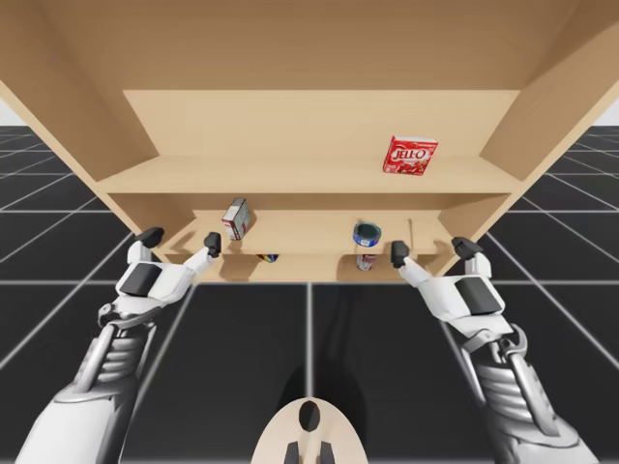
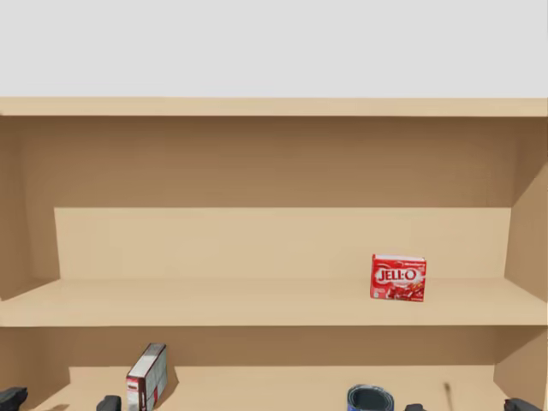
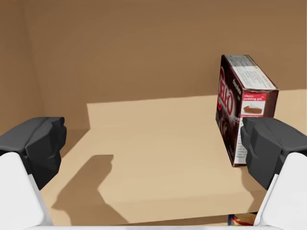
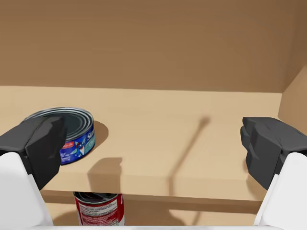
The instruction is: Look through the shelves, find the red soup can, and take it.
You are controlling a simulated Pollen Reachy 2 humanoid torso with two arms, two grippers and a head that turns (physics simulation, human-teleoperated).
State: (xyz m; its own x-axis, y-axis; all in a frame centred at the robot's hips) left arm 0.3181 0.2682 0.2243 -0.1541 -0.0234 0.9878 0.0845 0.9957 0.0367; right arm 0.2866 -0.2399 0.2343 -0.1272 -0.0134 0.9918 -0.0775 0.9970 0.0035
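Note:
The red soup can (image 4: 100, 208) stands on the lowest shelf, below and just left of my right gripper (image 4: 153, 143), which is open; the high view shows this can (image 1: 367, 259) under the middle board. A flat blue can (image 4: 76, 129) sits on the middle shelf (image 4: 192, 143) ahead of the right gripper's left finger. My left gripper (image 3: 153, 143) is open at the middle shelf's front edge, with a dark brown box (image 3: 242, 108) upright ahead of its right finger. In the high view my left gripper (image 1: 181, 240) and right gripper (image 1: 431, 250) both hover at the shelf front.
A red box (image 2: 398, 277) stands on the upper shelf at the right. A small colourful item (image 1: 269, 257) lies on the lowest shelf below the brown box (image 1: 236, 217). Wooden side walls (image 1: 542, 106) close the shelves on both sides.

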